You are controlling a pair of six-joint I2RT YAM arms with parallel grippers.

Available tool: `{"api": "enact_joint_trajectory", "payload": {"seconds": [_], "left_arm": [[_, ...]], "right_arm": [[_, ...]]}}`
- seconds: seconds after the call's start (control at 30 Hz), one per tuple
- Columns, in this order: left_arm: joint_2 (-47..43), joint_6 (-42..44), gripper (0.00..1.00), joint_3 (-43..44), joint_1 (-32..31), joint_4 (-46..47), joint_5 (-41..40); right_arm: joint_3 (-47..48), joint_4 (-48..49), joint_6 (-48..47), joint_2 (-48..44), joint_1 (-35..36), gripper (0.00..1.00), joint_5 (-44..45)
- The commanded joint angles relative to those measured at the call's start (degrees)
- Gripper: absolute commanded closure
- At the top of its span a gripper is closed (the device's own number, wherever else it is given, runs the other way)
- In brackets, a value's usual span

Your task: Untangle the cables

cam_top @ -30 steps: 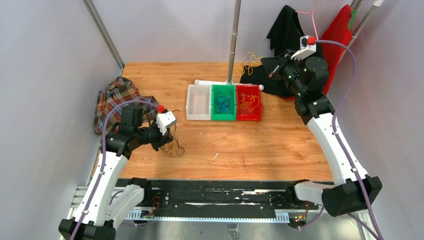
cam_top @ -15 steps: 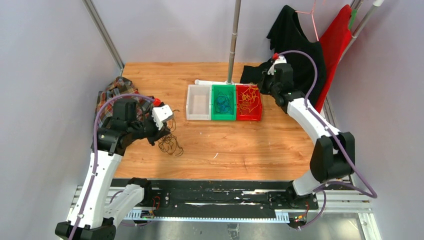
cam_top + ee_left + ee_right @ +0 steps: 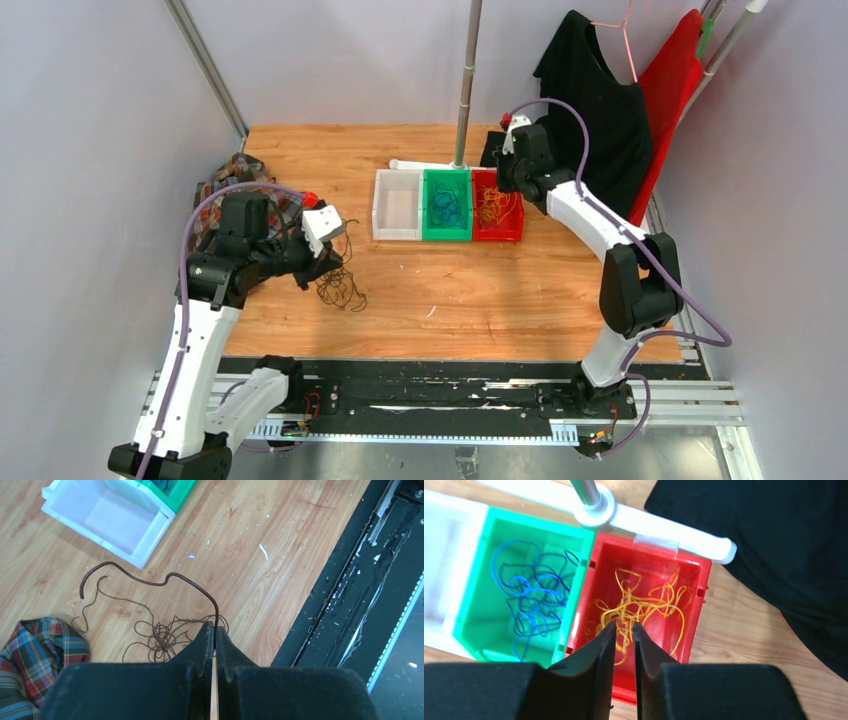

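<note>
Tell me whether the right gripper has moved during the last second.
Yes. In the top view the right gripper swung left, from by the black cloth beyond the red bin to above that bin's far right corner.

You have nothing to read here: no text, label, brand or number is legible in any view. The white bin (image 3: 397,210), green bin (image 3: 447,239) and red bin (image 3: 497,238) show plain walls. Anything printed on the arms is too small to make out.
</note>
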Motion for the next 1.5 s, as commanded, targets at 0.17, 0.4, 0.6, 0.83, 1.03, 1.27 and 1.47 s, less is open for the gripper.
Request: {"api": "enact_joint_trajectory", "payload": {"seconds": [0.17,0.4,0.6,0.83,1.03,1.27,1.47], "left_arm": [[0.3,0.0,0.99,4.9,-0.3,-1.5,1.7],[1.0,-0.6,1.0,7.8,-0.3,-1.5,1.7],[2.0,1.2,1.0,13.7,-0.3,-1.6,1.8],[3.7,1.4,1.0,19.5,-0.3,-1.6,-2.7],[2.2,8.0,1.0,14.9,-0.3,-4.5,-12.1],[0.5,12.9,1.0,11.8,-0.3,-11.7,-25.9],[0.7,7.7,1.0,12.5,-0.3,-15.9,-31.8]], "right_arm": [[3.4,-1.8,-0.8,-4.2,0.6,0.45,2.8],[-8.7,11.7,-0.7,-17.0,7.0,0.35,-2.3],[-18.0,21.9,-4.8,-23.8,19.8,0.34,-9.5],[-17.2,17.9,-8.1,-21.7,36.0,0.34,-5.3],[-21.4,15.1,-3.9,-21.0,40.0,0.32,6.6],[-22.3,4.4,3.0,-26.2,38.7,0.3,17.8],[-19.8,-6.5,7.6,-29.8,38.1,0.29,21.0]]}}
